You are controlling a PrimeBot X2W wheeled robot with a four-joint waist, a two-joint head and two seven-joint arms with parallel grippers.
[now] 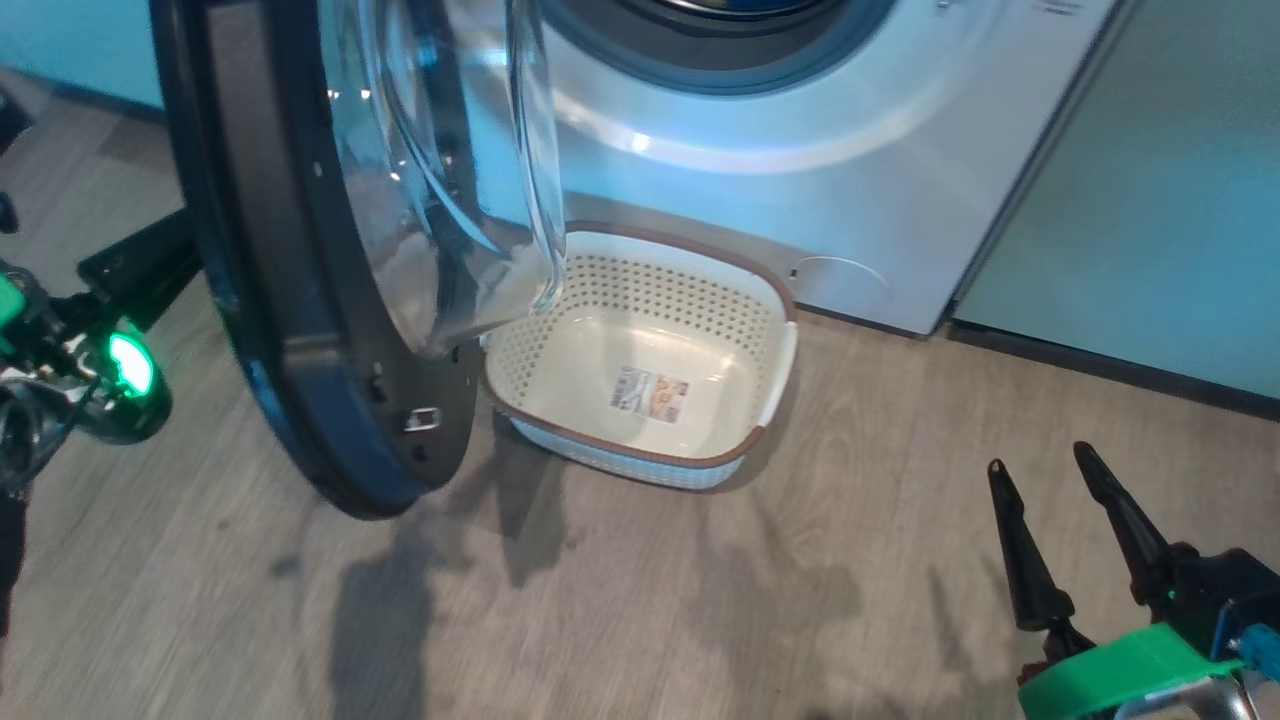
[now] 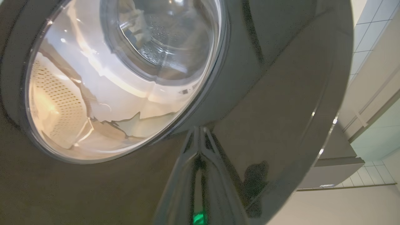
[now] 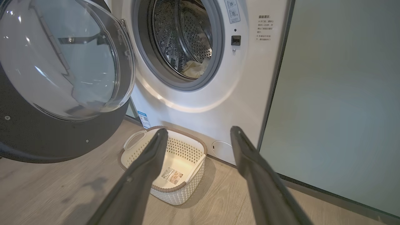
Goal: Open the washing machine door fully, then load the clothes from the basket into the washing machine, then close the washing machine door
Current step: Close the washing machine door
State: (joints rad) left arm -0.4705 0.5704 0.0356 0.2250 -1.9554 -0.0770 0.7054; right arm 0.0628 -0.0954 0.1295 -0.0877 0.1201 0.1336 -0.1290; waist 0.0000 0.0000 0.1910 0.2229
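Observation:
The washing machine (image 1: 800, 150) (image 3: 218, 103) stands with its drum mouth uncovered. The washing machine door (image 1: 270, 300) (image 3: 47, 140) hangs swung out to the left, glass bowl facing the drum. My left gripper (image 1: 180, 240) (image 2: 198, 129) is shut with nothing in it, its tips against the door's (image 2: 281, 78) glossy black outer face. Pale clothes (image 3: 195, 68) lie low inside the drum. The basket (image 1: 640, 290) (image 3: 184, 190) sits on the floor before the washer, holding nothing but its label. At the lower right, my right gripper (image 1: 1040, 458) (image 3: 199, 130) hangs open above the floor, away from the basket.
A pale green cabinet panel (image 1: 1150, 200) (image 3: 337, 93) adjoins the washer on the right. A small round flap (image 1: 845, 285) sits low on the washer front, and a blue sticker (image 3: 143, 118) is low on its left. Wood floor (image 1: 700, 600) stretches in front.

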